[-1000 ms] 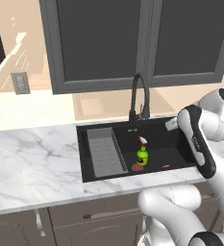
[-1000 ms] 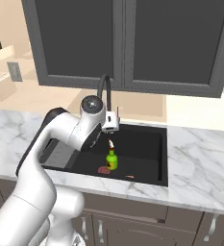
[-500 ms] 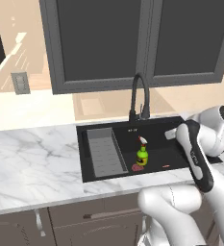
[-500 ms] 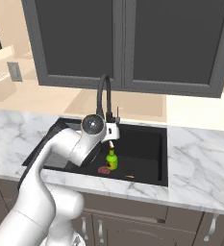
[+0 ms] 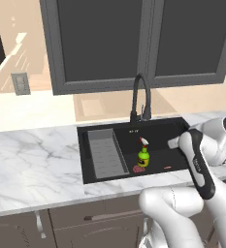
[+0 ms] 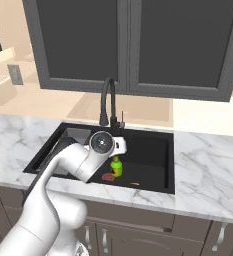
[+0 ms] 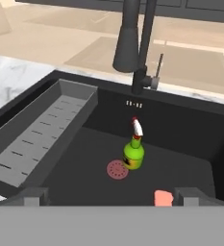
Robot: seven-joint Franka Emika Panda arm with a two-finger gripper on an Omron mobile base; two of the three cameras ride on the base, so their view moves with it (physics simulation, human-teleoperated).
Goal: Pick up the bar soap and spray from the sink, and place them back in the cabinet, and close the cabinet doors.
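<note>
My end effector (image 7: pixel 108 196) hangs spread wide and empty above the black sink (image 7: pixel 190 125). The green spray bottle (image 7: pixel 133 153) stands upright beside the red drain disc (image 7: pixel 117 169); the pink bar soap (image 7: pixel 164 197) lies nearer me.

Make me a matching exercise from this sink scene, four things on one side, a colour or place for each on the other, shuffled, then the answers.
Things:
1. spray
2. bar soap
3. ribbed tray
4. faucet

Descriptions:
A. grey, along one side of the sink
B. green, standing beside the round red drain disc
C. black, rising behind the basin
D. salmon-pink, flat on the basin floor

Pairs: 1-B, 2-D, 3-A, 4-C
</note>
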